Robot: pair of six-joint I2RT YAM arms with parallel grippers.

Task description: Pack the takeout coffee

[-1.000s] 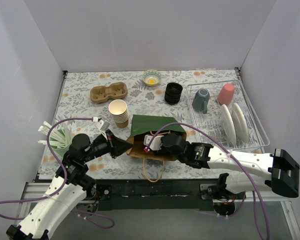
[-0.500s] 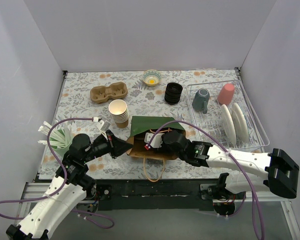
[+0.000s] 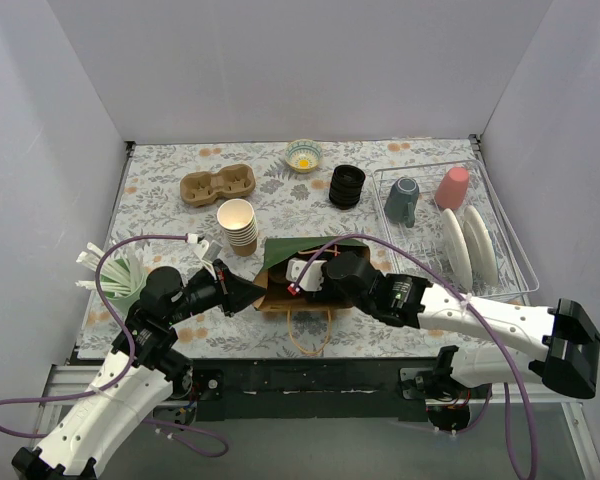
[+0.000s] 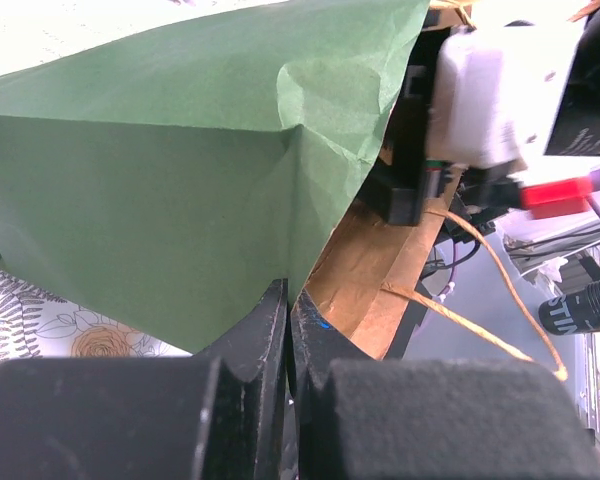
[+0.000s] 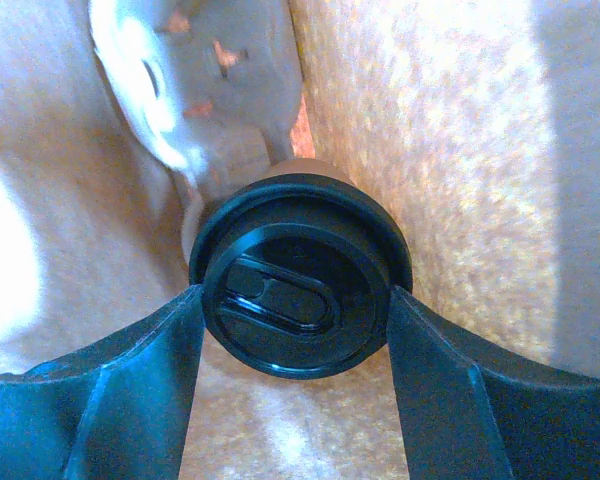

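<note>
From above, the right gripper is seen reaching into the paper bag. Left wrist: the bag's rim is pinched by the left gripper; a slip would close it. Right wrist: the takeout coffee, deep in the bag, is clamped; a tilted release would tip it.

- We look straight at the top of the takeout coffee; its round black lid fills the middle of the view.
- Our right gripper presses one dark finger against each side of the lid's rim.
- The brown paper bag walls close in all around.
- A blurred pale shape sits at upper left.
</note>
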